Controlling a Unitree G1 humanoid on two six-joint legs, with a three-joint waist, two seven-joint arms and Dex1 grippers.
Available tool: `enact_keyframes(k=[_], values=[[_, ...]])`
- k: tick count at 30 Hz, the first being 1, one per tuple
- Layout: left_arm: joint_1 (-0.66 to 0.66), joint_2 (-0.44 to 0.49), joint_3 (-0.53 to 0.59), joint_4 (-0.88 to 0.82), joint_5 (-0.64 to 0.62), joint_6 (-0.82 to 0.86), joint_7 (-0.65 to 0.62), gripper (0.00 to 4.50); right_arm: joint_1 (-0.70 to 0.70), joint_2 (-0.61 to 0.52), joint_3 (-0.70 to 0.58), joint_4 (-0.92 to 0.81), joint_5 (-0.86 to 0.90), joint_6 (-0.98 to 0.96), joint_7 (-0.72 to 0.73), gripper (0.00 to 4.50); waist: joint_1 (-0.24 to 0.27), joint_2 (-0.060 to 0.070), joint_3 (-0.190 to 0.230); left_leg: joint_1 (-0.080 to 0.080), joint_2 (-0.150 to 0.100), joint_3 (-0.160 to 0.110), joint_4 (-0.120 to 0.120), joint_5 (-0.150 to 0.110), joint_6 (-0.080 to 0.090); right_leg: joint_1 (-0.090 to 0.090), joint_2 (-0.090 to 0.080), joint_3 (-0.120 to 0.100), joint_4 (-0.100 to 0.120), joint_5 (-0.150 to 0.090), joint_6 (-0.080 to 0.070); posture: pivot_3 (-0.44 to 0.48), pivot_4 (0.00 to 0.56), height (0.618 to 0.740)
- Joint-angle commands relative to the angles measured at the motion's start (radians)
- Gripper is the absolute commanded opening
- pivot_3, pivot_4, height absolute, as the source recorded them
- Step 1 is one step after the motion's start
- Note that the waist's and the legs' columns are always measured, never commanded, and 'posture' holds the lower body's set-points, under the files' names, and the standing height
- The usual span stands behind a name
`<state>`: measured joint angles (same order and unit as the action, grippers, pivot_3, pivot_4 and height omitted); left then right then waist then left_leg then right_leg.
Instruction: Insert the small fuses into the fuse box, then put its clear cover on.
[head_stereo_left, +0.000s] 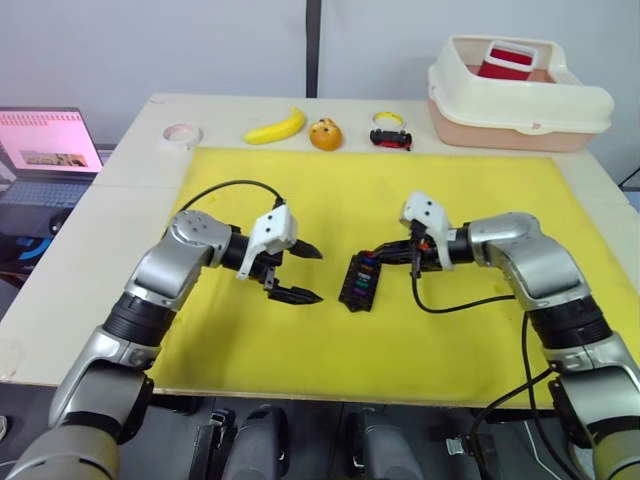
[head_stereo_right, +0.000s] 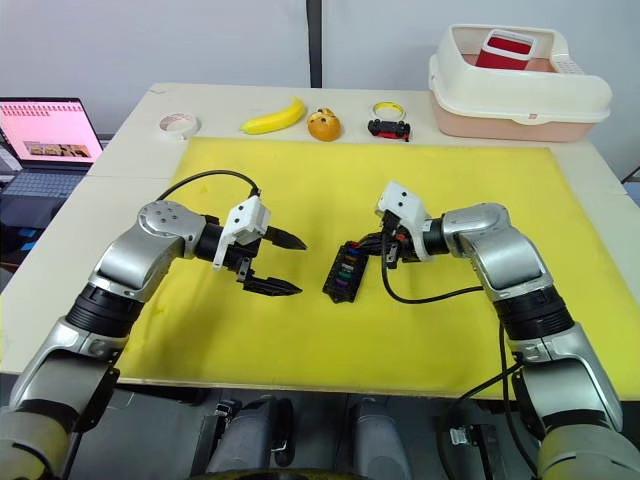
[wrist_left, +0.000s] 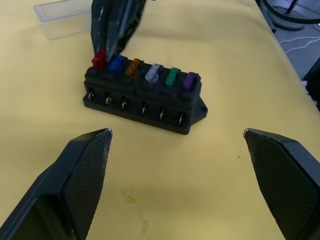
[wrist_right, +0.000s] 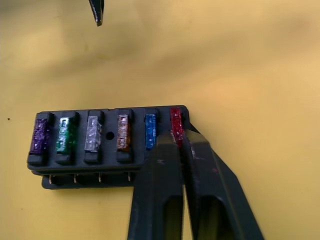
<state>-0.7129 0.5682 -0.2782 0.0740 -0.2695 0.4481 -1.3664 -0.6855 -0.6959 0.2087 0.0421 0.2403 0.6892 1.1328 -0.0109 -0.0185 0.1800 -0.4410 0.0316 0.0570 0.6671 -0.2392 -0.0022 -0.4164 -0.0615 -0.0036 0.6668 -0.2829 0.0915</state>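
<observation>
**Seating the last fuse, cover waiting**

Starting at the far left of the head view, a laptop (head_stereo_left: 45, 150) glows beside the table, and a tape roll (head_stereo_left: 183, 133) lies at the upper left of the tabletop. The left gripper (head_stereo_left: 297, 270) hangs over the yellow mat (head_stereo_left: 250, 350) left of centre, its two fingers spread wide and holding nothing.

Along the top edge sit a banana (head_stereo_left: 277, 127), an orange toy (head_stereo_left: 325, 134) and a toy car (head_stereo_left: 391, 137).

At mid-frame the fuse box (head_stereo_left: 358, 281) lies on the mat. The left wrist view shows six fuses standing in one row: red (wrist_left: 98, 59), blue (wrist_left: 116, 64), amber (wrist_left: 134, 67), grey (wrist_left: 153, 73), green (wrist_left: 172, 77), purple (wrist_left: 189, 81). The right gripper (wrist_right: 176, 145) is pinched shut on the red fuse at the end of the row, pressing it into its slot. The clear cover (wrist_left: 64, 20) lies on the mat just beyond the box, at the upper left of the left wrist view.

At upper right stands a cream bin (head_stereo_left: 520, 105).

The risk, as I see it: the box sits loose, so a skewed push or a release with a tug could tip it, slide it, or pull the red fuse back out. The cover is nearly invisible and light; a careless sweep could knock it away.
</observation>
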Motion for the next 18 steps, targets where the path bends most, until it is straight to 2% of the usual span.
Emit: enact_keyframes(k=[1,18], values=[[0.000,0.010,0.010,-0.030,-0.009,-0.011,-0.001,4.50,0.007,0.002,-0.001,-0.034,0.015,0.010,0.005,1.76,0.000,0.000,0.000,0.000,0.000,0.000,0.000,0.000,0.000,0.000,0.000,0.000,0.000,0.000,0.000,0.000,0.150,0.740],[-0.009,0.014,0.011,0.006,0.000,-0.034,-0.001,4.50,-0.049,-0.016,-0.070,-0.069,0.099,0.041,0.014,1.76,0.000,0.000,0.000,0.000,0.000,0.000,0.000,0.000,0.000,0.000,0.000,0.000,0.000,0.000,0.000,0.000,0.150,0.740]])
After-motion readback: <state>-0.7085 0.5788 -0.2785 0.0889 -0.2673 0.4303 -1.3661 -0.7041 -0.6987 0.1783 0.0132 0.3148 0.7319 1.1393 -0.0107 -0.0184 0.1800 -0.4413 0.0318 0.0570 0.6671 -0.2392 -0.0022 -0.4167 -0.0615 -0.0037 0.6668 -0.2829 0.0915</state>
